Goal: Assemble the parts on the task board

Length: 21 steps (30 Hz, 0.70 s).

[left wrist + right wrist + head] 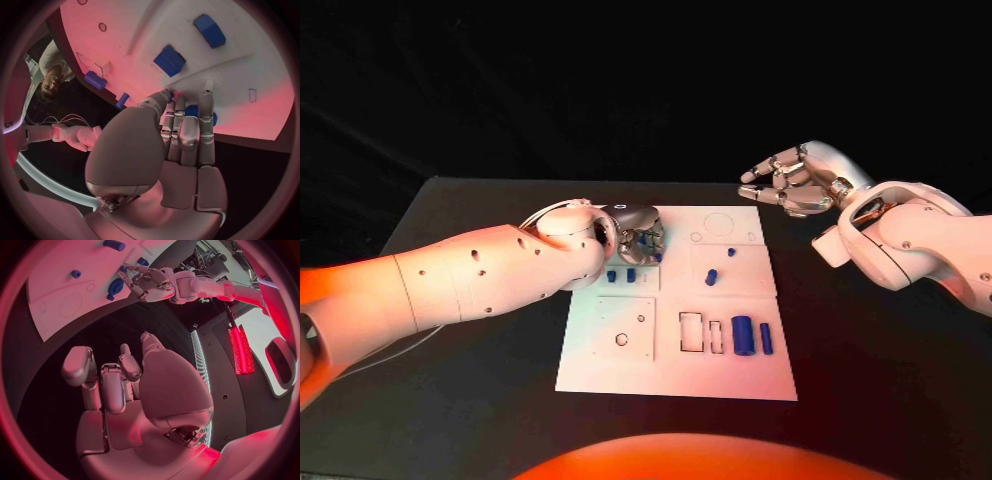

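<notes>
The left hand (635, 238) was positioned over the task board (678, 378) at its far left corner, fingers pointing down onto the plate. In the left wrist view, its fingers (187, 135) lay close together and extended, tips on or just above the board, with a blue part (192, 111) partly hidden directly beneath the fingertips. Whether that part was gripped or merely touched could not be determined.

The right hand (795, 182) hovered off the board, beyond its far right corner, above the black table (877, 360). Its fingers (103, 380) were loosely curled and apart, holding nothing.

Just nearer than the left hand lay two small blue parts (620, 275) side by side. Well nearer, toward the board's near right, a large blue cylinder (744, 335) lay flat with a thinner blue pin (766, 338) just beside it, both long axes running near to far.
</notes>
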### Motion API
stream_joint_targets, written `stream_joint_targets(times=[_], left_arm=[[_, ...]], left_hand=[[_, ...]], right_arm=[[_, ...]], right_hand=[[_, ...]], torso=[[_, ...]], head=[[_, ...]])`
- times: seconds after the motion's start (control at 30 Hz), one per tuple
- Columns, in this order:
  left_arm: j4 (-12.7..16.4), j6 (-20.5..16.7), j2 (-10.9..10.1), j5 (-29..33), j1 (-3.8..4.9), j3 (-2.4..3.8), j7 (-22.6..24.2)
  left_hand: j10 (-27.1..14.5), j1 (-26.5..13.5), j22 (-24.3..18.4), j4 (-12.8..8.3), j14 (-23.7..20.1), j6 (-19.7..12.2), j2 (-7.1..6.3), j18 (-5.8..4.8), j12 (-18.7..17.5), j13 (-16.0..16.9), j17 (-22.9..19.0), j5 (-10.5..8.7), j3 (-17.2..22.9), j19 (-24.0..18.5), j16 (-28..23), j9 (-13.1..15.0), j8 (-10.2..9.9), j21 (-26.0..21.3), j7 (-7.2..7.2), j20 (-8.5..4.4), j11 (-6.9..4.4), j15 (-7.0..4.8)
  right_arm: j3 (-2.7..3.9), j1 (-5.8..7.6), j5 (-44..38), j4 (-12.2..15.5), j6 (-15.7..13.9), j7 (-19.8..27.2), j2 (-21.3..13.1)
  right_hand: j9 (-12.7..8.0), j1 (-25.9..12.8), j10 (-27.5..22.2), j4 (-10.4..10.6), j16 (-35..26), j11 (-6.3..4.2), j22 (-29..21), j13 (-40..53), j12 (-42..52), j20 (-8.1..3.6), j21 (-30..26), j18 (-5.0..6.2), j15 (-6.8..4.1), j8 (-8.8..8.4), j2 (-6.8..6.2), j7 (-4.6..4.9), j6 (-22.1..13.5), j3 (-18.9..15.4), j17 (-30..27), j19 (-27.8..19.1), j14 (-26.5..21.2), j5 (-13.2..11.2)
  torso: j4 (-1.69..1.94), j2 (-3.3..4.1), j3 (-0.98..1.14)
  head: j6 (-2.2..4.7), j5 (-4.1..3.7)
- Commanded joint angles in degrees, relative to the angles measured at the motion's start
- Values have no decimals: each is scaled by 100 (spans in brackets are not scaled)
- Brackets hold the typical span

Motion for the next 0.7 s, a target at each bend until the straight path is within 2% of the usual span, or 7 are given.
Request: stream_joint_targets(times=[0.03, 0.23, 0.3, 0.5, 0.7], left_arm=[[136, -58, -84, 174, 5, 57, 2], [456, -78, -355, 245, 30, 176, -56], [554, -76, -452, 260, 42, 199, -82], [744, -59, -710, 311, 60, 237, -141], [764, 5, -887, 366, 62, 245, -183]], left_hand=[[49, -75, 14, 28, 44, 47, 4, 1, 3, 3, 8, -7, -1, 58, 22, 6, -30, 32, 3, 0, -3, 9], [58, -79, 37, 26, 54, 57, 0, -4, 0, 4, 23, -6, -4, 78, 31, 7, -32, 46, 1, -2, -6, 7], [61, -81, 39, 26, 56, 60, -2, -4, -1, 4, 24, -6, -5, 80, 32, 7, -32, 47, 0, -3, -7, 6], [70, -84, 45, 24, 60, 70, -4, -6, -4, 6, 23, -6, -7, 88, 34, 8, -33, 52, -4, -4, -10, 4], [77, -86, 56, 23, 62, 78, -6, -8, -7, 6, 18, -5, -7, 98, 34, 9, -34, 58, -7, -6, -12, 2]], right_arm=[[1, -3, -33, -18, 11, 47, 2], [1, -3, -33, -49, 7, 47, 1], [1, -3, -33, -54, 7, 46, 0], [1, -3, -33, -64, 7, 46, -1], [1, -3, -33, -66, 7, 46, -7]], right_hand=[[-6, 17, 10, -40, -17, -14, -10, 6, 0, -29, -39, 117, -43, 21, 55, -11, -23, -5, 168, -16, 284, 33], [-3, 18, 11, -43, -20, -16, -8, 4, 0, -29, -40, 117, -45, 33, 59, -14, -12, -4, 165, -13, 284, 34], [-3, 18, 11, -43, -20, -16, -8, 4, 0, -29, -40, 117, -45, 33, 59, -14, -12, -4, 165, -13, 284, 34], [-3, 18, 11, -43, -20, -16, -8, 4, 0, -29, -40, 117, -45, 33, 59, -14, -12, -4, 165, -13, 284, 34], [-3, 18, 11, -43, -20, -16, -8, 4, 0, -29, -40, 117, -45, 33, 59, -14, -12, -4, 165, -13, 284, 34]], torso=[[5, -4, 2], [9, -5, 3], [7, -3, 2], [4, 1, -3], [0, 5, -1]], head=[[21, 5], [43, 24], [43, 37], [58, 44], [58, 44]])
